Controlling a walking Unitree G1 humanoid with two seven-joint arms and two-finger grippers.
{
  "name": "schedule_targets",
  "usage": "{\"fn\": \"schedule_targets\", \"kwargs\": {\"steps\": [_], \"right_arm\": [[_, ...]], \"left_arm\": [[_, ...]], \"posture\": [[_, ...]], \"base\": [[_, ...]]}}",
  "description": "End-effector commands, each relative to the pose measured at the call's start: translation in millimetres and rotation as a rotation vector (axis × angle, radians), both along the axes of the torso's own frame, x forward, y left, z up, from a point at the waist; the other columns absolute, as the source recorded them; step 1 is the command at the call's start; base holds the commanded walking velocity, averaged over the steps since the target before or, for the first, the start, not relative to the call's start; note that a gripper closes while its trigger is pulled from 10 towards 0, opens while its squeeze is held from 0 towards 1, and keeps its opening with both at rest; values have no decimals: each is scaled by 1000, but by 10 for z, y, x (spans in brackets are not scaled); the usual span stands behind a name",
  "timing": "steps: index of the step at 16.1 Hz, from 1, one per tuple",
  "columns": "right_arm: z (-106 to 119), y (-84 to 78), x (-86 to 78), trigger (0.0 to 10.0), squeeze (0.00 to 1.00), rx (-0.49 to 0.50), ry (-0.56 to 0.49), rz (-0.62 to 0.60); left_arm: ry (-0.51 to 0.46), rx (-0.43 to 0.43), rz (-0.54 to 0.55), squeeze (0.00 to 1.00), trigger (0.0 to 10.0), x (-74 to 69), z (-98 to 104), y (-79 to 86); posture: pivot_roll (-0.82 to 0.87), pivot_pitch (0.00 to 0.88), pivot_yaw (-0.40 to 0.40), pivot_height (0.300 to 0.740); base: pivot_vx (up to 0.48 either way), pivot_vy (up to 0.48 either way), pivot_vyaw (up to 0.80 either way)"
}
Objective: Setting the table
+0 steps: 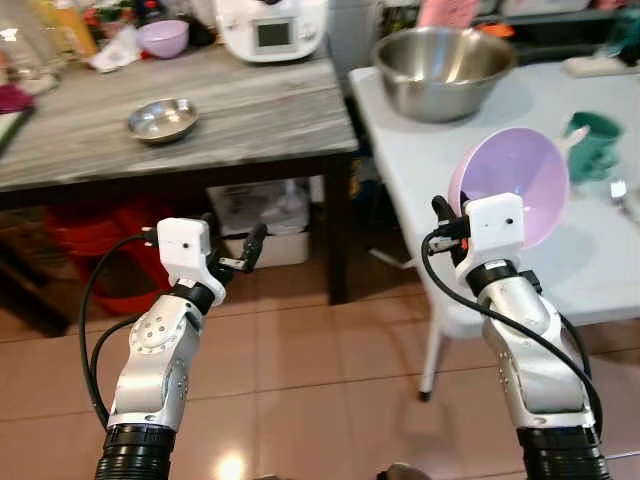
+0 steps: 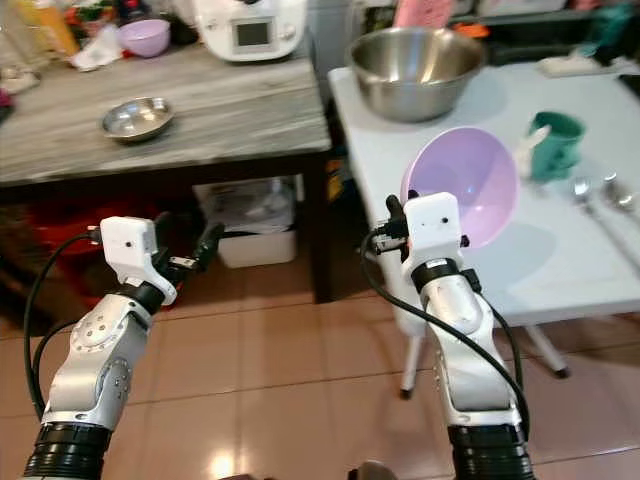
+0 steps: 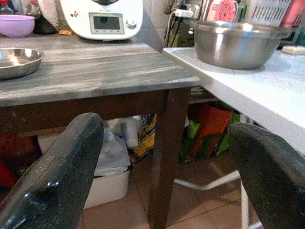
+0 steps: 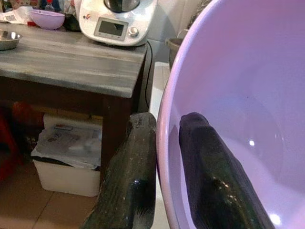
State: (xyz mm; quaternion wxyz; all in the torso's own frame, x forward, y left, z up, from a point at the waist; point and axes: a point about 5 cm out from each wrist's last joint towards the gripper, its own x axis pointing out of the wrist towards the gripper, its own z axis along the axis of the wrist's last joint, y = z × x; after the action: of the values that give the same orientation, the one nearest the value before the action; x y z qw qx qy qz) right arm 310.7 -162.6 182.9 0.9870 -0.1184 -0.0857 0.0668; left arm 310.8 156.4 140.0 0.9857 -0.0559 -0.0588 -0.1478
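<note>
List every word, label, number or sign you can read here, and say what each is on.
None can be read.
White kitchen appliance: its grey display and a small red mark on its side are too blurred to read.
Papers in the white bin under the wooden table: print too small to read.

Two tables side by side, corners nearly touching. Left table (image 1: 250, 120): dish (image 1: 162, 119) mid-surface, small bowl (image 1: 163, 38) and appliance (image 1: 270, 27) at back edge. Bin (image 1: 262, 222) underneath. Right table (image 1: 420, 190): big bowl (image 1: 444, 68) at back-left corner, cup (image 2: 553, 143) mid-surface, probably cutlery (image 2: 598, 197) at right edge. Tilted bowl (image 1: 515, 185) over its front edge.
</note>
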Motion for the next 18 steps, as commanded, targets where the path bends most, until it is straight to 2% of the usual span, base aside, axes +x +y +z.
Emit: {"fn": "schedule_targets", "kwargs": {"steps": [1, 11, 14, 18], "right_arm": [[52, -73, -22, 10000, 0, 5, -26, -24], [47, -63, -40, 10000, 0, 10, -29, -11], [28, -35, -52, 10000, 0, 23, -28, 2], [0, -13, -55, 10000, 0, 30, -21, 14]], "left_arm": [[1, 6, -17, 0, 10000, 5, 1, -77], [3, 3, -18, 0, 10000, 37, -1, -125], [5, 0, -17, 0, 10000, 40, -4, -136], [-4, -2, 0, 0, 10000, 42, 0, -122]], "posture": [[-170, 130, 76, 740], [-176, 137, 78, 740], [-174, 135, 77, 740], [-167, 130, 78, 740]], "base": [[0, 431, 0], [0, 433, 0], [0, 437, 429], [0, 308, 0]]}}
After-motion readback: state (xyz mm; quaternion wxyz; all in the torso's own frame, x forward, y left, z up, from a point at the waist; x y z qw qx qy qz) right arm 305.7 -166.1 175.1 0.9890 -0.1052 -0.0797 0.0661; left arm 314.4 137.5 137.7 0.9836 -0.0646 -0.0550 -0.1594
